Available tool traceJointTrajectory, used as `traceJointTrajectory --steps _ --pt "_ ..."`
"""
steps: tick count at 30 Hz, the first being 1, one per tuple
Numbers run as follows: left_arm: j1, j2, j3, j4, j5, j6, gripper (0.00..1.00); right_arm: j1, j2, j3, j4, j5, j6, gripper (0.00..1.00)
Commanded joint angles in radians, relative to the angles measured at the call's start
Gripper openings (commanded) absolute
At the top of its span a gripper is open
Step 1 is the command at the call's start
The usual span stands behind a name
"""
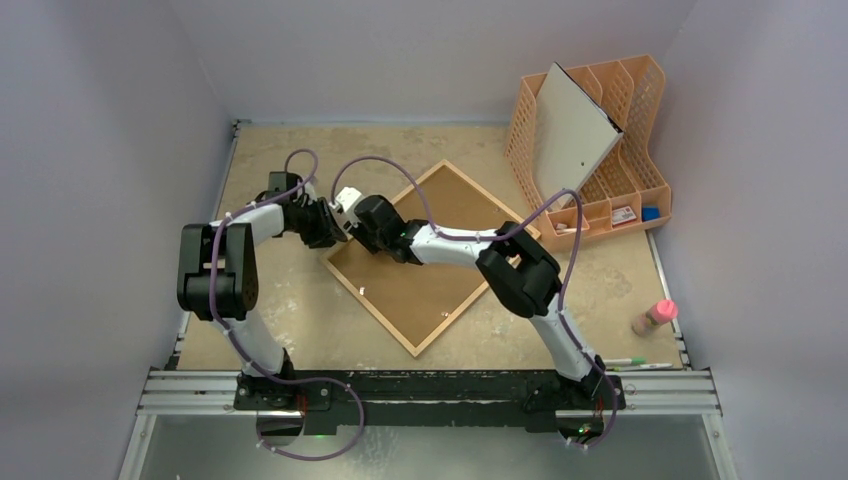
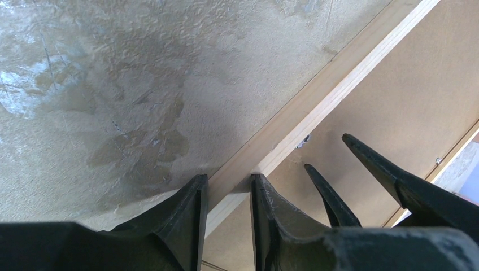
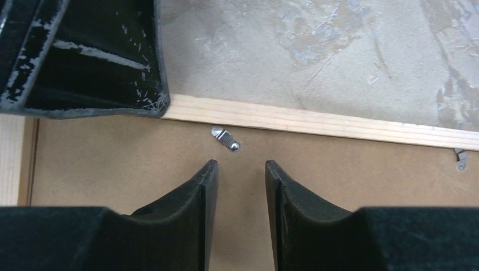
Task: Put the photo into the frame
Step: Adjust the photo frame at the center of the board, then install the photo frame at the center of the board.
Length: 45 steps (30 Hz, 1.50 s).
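Note:
The frame (image 1: 370, 311) of thin light wood lies face down at the table's middle, turned like a diamond, with the brown hardboard backing panel (image 1: 425, 285) in it. The photo is not in view. My left gripper (image 2: 229, 178) sits at the frame's left corner, its fingertips pressed on either side of the wooden rail (image 2: 339, 93). My right gripper (image 3: 241, 165) hangs open just above the backing panel (image 3: 124, 164), its tips short of a small metal clip (image 3: 226, 139) beside the rail (image 3: 339, 124). The two grippers stand close together.
An orange lattice organizer (image 1: 640, 110) stands at the back right, with a white-grey dark-edged board (image 1: 572, 130) leaning in it. A pink-capped bottle (image 1: 655, 317) and pens (image 1: 635, 362) lie at the right. A second clip (image 3: 461, 158) sits further along the rail.

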Motion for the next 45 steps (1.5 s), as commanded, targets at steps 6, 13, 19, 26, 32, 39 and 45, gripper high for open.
traceJointTrajectory --steps 6,13,19,26,32,39,45 --pt "-0.01 0.06 -0.014 -0.072 -0.065 -0.001 0.28 -0.003 0.013 0.059 0.015 0.055 0.01 0.38" --pt "-0.01 0.064 -0.016 -0.074 -0.061 -0.001 0.27 -0.003 0.02 0.054 0.022 0.033 -0.007 0.37" --pt "-0.01 0.07 -0.017 -0.074 -0.058 -0.003 0.26 -0.003 0.017 0.037 0.029 -0.001 -0.018 0.38" --pt "-0.01 0.077 -0.019 -0.076 -0.049 -0.007 0.24 -0.001 0.048 0.044 0.039 0.017 -0.03 0.38" --pt "-0.01 0.083 -0.03 -0.079 -0.041 -0.011 0.23 -0.001 0.064 0.025 0.073 0.058 -0.038 0.36" --pt "-0.01 0.083 -0.037 -0.086 -0.04 -0.008 0.22 0.003 0.071 -0.005 0.142 0.148 -0.049 0.27" --pt "-0.01 0.087 -0.043 -0.087 -0.039 -0.007 0.22 0.006 0.066 -0.048 0.205 0.222 -0.043 0.2"
